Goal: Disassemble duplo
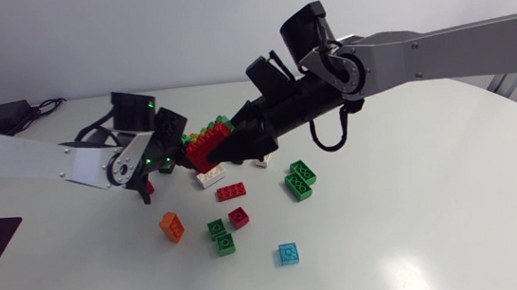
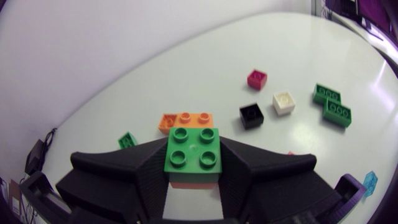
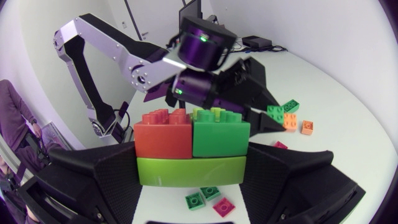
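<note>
Here the right gripper is pressed together on a small Duplo stack. Its two broad fingers clamp the long lime-green brick at the bottom from both sides, and a red brick and a green brick sit side by side on top of it. I think the grip is low on purpose. The base is fixed, but the upper bricks stay free, so the other arm can pull them off.

In the head view this stack hangs above the table, a little left of the middle in the upper half of the frame, between the two arms.

The left gripper is pinching a green two-by-two brick, with one finger on each side and the studs turned toward the camera. Under it a thin reddish-orange layer shows, but I cannot tell if that is a second brick. From the right wrist view this gripper is just behind the stack. Whether it touches the stack, the pictures do not show.

Several single bricks lie on the table in the lower middle of the head view: a white brick, a red brick, a pair of green bricks, an orange brick and a light blue brick. They lie loose and apart from each other, so the work seems well advanced.

In my judgement the left gripper must first drop its piece among these bricks. Then it can take the red or the green brick from the stack. The risk is that the lime base turns between the fingers during the pull.
</note>
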Tool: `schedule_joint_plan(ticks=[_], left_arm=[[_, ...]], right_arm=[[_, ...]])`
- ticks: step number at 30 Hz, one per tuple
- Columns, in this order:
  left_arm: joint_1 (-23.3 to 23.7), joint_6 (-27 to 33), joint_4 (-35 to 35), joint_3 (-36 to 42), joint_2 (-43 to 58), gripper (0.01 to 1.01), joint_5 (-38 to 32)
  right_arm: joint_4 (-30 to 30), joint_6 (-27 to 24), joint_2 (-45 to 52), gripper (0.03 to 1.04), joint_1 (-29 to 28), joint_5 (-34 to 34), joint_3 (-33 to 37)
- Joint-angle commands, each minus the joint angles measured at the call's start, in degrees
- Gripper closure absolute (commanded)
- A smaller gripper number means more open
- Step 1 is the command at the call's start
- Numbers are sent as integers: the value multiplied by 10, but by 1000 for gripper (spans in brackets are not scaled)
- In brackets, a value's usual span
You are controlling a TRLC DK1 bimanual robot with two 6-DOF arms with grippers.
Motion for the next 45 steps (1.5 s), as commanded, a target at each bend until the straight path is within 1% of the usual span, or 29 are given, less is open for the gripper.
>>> schedule_joint_plan(ticks=[1,3,6,7,8,9,10,14,18,22,26,27,29,30,32,33,36,38,39,41,45], left_arm=[[-1,25,-38,47,49,779,-10],[4,20,-61,63,67,779,-10],[18,13,-68,72,72,779,-10],[21,7,-73,76,73,762,-10],[26,2,-76,80,74,715,-10],[32,0,-82,84,79,636,-9],[36,0,-89,90,82,585,-7],[40,-6,-102,98,89,531,-3],[40,-7,-109,99,90,403,0],[40,-13,-109,99,83,389,0],[40,-29,-102,84,51,389,0],[44,-35,-90,77,36,384,5],[59,-58,-49,52,3,374,56],[74,-79,-36,43,-14,374,99],[115,-130,-29,37,-35,351,237],[137,-164,-14,34,-39,349,306],[179,-235,24,28,-41,349,426],[190,-250,32,29,-39,349,491],[192,-253,33,29,-39,349,527],[190,-253,42,25,-44,349,580],[175,-250,79,-4,-69,349,641]], right_arm=[[2,-2,-8,590,4,0,5],[2,-3,-7,590,5,0,4],[2,-4,-6,590,8,3,3],[2,-4,-6,590,8,5,3],[2,-5,-6,590,8,5,3],[2,-5,-6,590,8,5,3],[2,-5,-6,590,8,6,3],[2,-6,-8,590,6,7,3],[2,-6,-9,590,7,7,2],[2,-6,-8,590,9,9,2],[3,-6,-7,590,7,10,3],[3,-6,-7,590,6,10,3],[3,-5,-7,590,4,17,3],[6,-5,-8,590,5,28,2],[10,-10,-7,590,5,43,0],[13,-11,-5,590,6,45,-2],[19,-11,5,590,5,46,0],[19,-11,8,590,3,46,1],[19,-11,8,590,1,45,1],[19,-10,7,589,-4,39,3],[20,-5,7,589,-13,29,5]])
